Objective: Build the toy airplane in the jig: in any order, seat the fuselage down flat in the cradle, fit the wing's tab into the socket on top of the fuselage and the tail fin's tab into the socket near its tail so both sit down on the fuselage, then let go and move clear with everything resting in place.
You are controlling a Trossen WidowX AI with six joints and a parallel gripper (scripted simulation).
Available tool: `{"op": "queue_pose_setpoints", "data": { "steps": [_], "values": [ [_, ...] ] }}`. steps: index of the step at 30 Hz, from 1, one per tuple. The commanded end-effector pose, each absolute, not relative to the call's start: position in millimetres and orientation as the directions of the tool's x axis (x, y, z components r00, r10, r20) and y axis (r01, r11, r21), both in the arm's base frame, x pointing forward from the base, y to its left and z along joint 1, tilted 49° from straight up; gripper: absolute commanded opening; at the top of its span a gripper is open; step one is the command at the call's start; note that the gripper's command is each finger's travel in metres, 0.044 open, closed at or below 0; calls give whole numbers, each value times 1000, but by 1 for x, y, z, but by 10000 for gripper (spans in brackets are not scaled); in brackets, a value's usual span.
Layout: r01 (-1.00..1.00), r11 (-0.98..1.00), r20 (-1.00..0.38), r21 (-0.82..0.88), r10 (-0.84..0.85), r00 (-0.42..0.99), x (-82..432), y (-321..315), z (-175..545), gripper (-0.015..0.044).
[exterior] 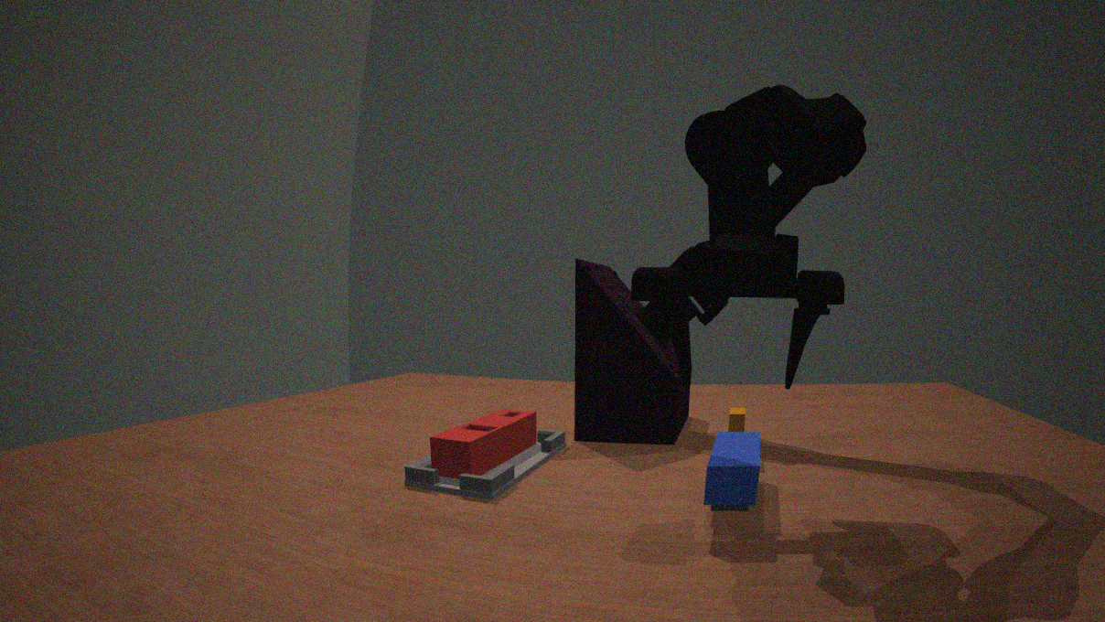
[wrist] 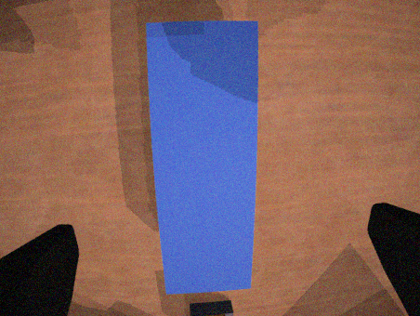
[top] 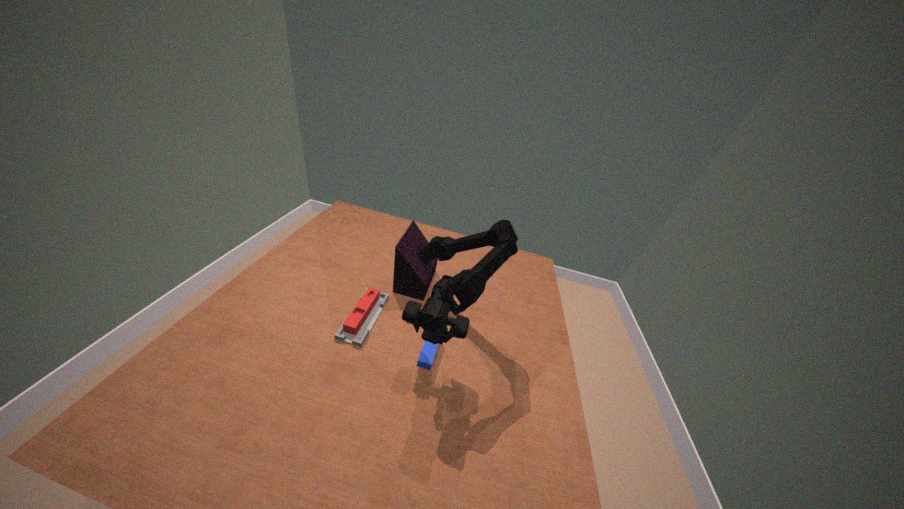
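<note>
The red fuselage (top: pixel 354 321) (exterior: pixel 483 444) lies lengthwise in the grey cradle (top: pixel 374 319) (exterior: pixel 525 463), looking level, with both top sockets empty. The views are too coarse to tell whether its underside is fully down. The blue wing (top: pixel 428 355) (exterior: pixel 734 463) (wrist: pixel 204 163) stands slightly raised on a small dark support, apart from the cradle. The orange-yellow tail fin (exterior: pixel 736 417) stands behind the wing; the gripper hides it in the top view. My gripper (top: pixel 435 339) (exterior: pixel 730 378) (wrist: pixel 229 231) is open and empty above the wing, one finger on either side, not touching it.
The dark wedge-shaped block (top: pixel 411 272) (exterior: pixel 626 386) stands behind, between the cradle and the parts, with the arm's lower end at it. A small dark block (wrist: pixel 211 308) shows beyond the wing's end in the wrist view. The arm's shadow falls across the wooden table (top: pixel 253 391).
</note>
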State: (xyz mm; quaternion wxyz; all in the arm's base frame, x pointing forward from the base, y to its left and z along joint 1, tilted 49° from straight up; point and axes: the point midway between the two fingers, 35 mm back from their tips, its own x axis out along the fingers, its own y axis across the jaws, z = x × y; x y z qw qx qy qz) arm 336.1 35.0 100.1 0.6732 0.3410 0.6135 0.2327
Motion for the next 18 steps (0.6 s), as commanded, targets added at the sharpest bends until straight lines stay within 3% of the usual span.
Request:
{"op": "queue_pose_setpoints", "data": {
  "steps": [1, 18],
  "values": [
    [111, 650, -660, 751, 741, 127, 335, 55, 87, 440],
    [111, 650, -660, 752, 741, 127, 338, 73, 71, 440]
  ]
}}
